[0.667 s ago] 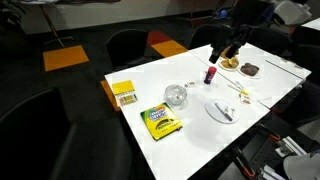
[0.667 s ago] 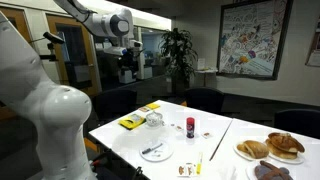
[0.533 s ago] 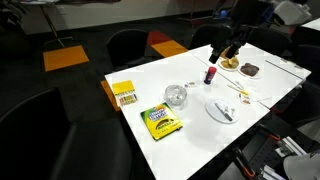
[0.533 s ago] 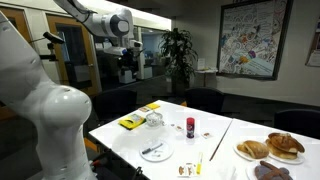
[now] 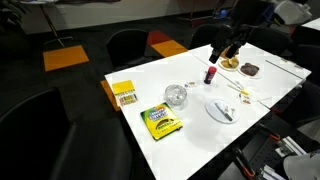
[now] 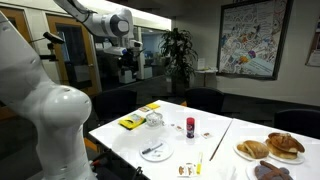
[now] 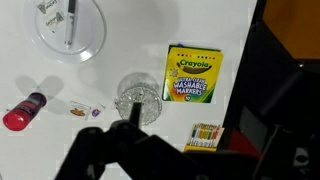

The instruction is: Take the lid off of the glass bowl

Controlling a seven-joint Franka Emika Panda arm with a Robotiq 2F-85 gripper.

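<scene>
The small clear glass bowl [image 7: 124,107] stands on the white table [image 7: 130,50], with the glinting glass lid [image 7: 139,95] on top of it. It also shows in both exterior views [image 5: 176,97] [image 6: 154,119]. My gripper [image 6: 127,70] hangs high above the table, far from the bowl and holding nothing; it also shows in an exterior view [image 5: 232,47]. In the wrist view the gripper [image 7: 150,142] is a dark blurred mass at the bottom edge, just below the bowl, and its jaws look open.
A green-and-yellow marker box [image 7: 196,74] lies beside the bowl, and a small yellow crayon box [image 7: 205,133] lies near the table edge. A white plate [image 7: 93,40] holds small items. A red bottle [image 7: 25,110] stands on the table. Plates of pastries [image 6: 270,148] stand at the far end. Dark chairs [image 5: 130,45] surround the table.
</scene>
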